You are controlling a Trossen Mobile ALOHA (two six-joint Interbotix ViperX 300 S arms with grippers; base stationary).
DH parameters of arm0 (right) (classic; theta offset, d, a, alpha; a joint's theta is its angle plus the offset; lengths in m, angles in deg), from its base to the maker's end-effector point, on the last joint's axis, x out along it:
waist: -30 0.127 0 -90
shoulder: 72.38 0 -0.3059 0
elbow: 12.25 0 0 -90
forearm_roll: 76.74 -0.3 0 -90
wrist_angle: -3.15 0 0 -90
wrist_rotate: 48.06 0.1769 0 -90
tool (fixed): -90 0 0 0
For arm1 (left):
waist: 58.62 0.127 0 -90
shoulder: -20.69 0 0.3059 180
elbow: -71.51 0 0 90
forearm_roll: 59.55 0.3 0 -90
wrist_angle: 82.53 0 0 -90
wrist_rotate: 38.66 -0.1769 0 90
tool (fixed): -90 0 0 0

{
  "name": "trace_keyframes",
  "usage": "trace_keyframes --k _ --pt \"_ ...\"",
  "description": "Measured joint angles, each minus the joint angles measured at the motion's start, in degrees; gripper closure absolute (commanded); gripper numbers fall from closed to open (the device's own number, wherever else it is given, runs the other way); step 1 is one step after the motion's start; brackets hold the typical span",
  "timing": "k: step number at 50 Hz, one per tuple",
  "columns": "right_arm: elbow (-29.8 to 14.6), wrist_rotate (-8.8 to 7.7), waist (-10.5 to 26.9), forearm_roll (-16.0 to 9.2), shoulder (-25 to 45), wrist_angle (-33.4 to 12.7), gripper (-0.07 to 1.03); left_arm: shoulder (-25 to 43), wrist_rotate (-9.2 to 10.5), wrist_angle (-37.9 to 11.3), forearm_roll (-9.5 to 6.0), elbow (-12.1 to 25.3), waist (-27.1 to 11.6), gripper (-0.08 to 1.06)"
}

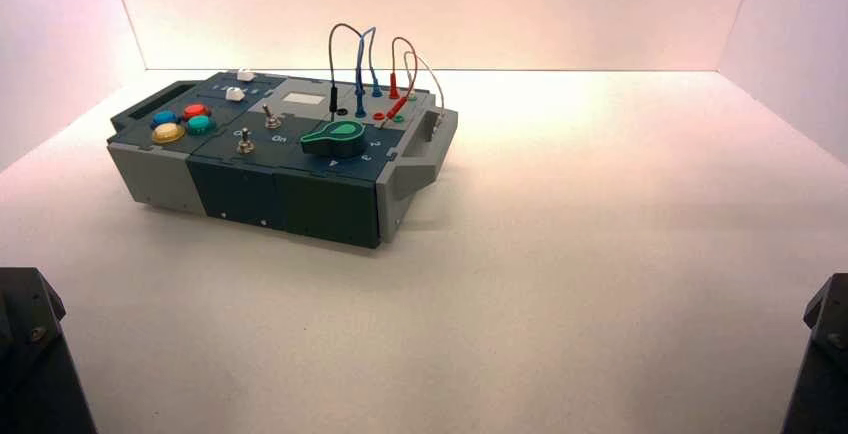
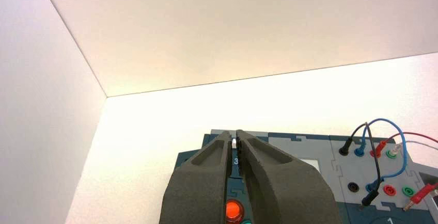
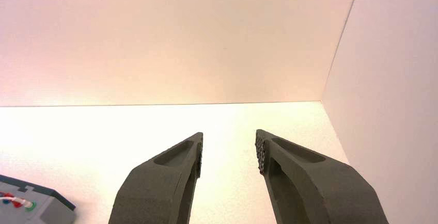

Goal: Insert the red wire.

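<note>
Currently, table [image 1: 560, 284]: pale, walled.
Left gripper [image 2: 233, 133]: 7 o'clock, fingers together, partly hiding box [image 1: 330, 204].
Right gripper [image 3: 229, 133]: 5 o'clock, fingers wide.

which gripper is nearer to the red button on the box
Left. The left gripper waits on the near left side, with the red button in its wrist view; the right gripper is off to the right, without it in view.

the box [image 1: 240, 189] rests on the table [image 1: 560, 254], left of centre, before the rear wall [image 1: 430, 14]. the buttons [image 1: 196, 111] occupy the left part of its top; the sliders [image 1: 235, 94] lie behind them. right of the buttons sit the toggle switches [image 1: 245, 144]; the knob [image 1: 335, 138] is right of these. the wires [image 1: 393, 87] stand at the right rear, behind the knob.
</note>
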Motion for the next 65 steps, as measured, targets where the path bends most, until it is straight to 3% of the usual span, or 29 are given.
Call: trace_keyframes --k 19,24,33,41,46,59,65 --pt "0.00 0.09 0.09 0.00 -0.26 -0.09 0.42 -0.26 0.00 -0.09 0.00 0.00 0.00 0.92" --pt "0.00 0.09 1.67 -0.09 -1.05 -1.58 0.42 -0.53 0.09 -1.05 0.00 0.00 0.00 0.92" --pt "-1.14 0.09 8.00 -0.70 -2.90 -8.70 0.42 -0.97 0.09 -4.57 0.00 0.09 0.00 0.92" --pt "-4.48 -0.09 17.58 -0.97 -5.27 -16.96 0.42 -1.41 0.00 -8.96 0.00 0.79 -0.26 0.92" --pt "-5.71 -0.09 21.45 -1.58 -5.27 -19.86 0.42 -1.76 0.00 -11.07 0.00 1.49 -1.05 0.92" --pt "-10.99 -0.18 28.04 -7.47 -4.22 -29.97 0.42 -3.78 0.09 -14.41 0.00 2.55 -2.37 0.92" --pt "-13.45 -0.18 29.36 -13.89 -3.34 -33.40 0.42 -6.68 0.09 -15.56 0.00 2.55 -2.81 0.92"
